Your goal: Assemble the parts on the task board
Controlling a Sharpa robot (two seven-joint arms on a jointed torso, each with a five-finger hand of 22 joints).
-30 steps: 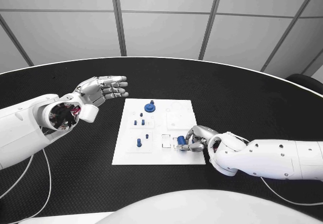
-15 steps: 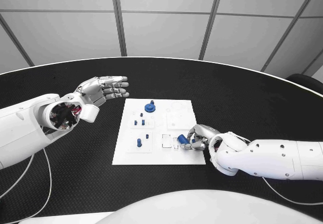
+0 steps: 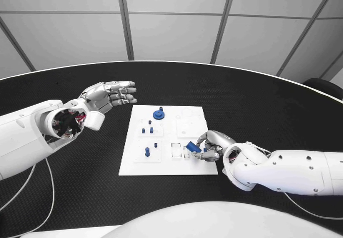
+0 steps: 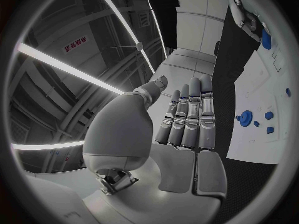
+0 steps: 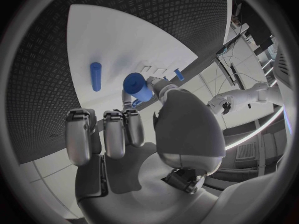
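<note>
The white task board [image 3: 186,163] lies in the middle of the black table. My right hand [image 3: 211,146] hovers over its near right part and pinches a short blue cylinder [image 3: 192,146] [image 5: 136,86] between thumb and a finger, lifted a little off the board. My left hand [image 3: 108,96] [image 4: 187,119] hangs above the table left of the board, fingers straight and apart, holding nothing. On the board stand a blue round knob [image 3: 158,114] [image 4: 244,117], small blue pegs [image 3: 147,130] and a taller blue peg [image 3: 147,151] [image 5: 95,76].
The black table [image 3: 271,109] spreads wide around the board. Small rectangular slots [image 3: 176,150] show in the board just left of my right hand. A cable [image 3: 43,198] trails under my left arm.
My right hand has kept hold of the blue cylinder over the board's near right area and tilted it further. My left hand has stayed still.
</note>
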